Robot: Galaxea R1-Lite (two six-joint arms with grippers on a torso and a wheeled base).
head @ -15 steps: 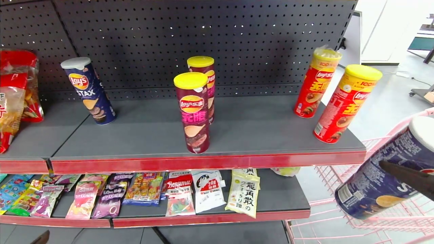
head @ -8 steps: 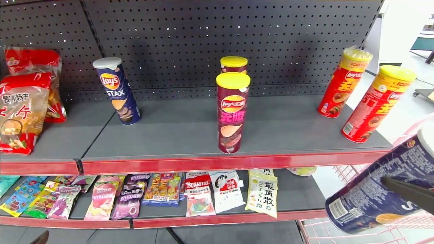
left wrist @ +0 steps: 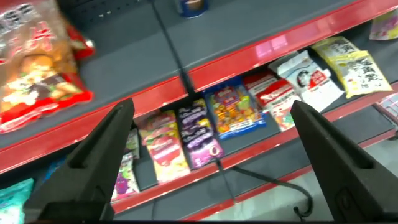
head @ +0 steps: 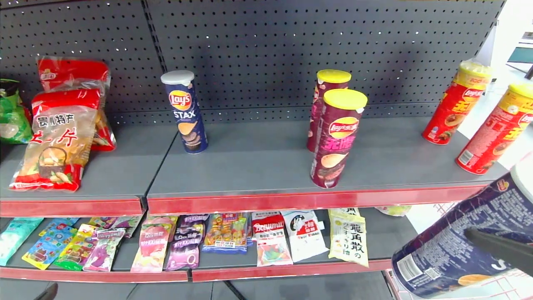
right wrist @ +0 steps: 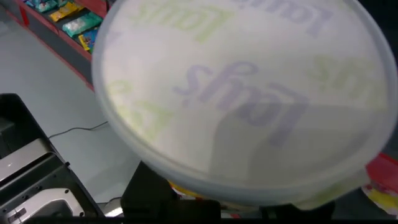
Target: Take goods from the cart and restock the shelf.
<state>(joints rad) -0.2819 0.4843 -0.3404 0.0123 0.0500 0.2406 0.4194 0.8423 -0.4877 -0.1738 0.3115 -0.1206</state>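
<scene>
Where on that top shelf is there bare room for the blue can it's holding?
Widest bare stretch: upper shelf between the standing blue chip can and the two maroon cans. A second gap lies between those and the red cans. The left end holds snack bags; the lower shelf's packets are crowded.

A matt, smooth finish is seen on the dark grey shelf board [head: 258, 166], while its red front strip [head: 291, 201] is glossy. The dark blue cylindrical crisp tube [head: 437, 250] is covered in faintly shiny print and capped by a translucent white plastic lid [right wrist: 242, 106].
</scene>
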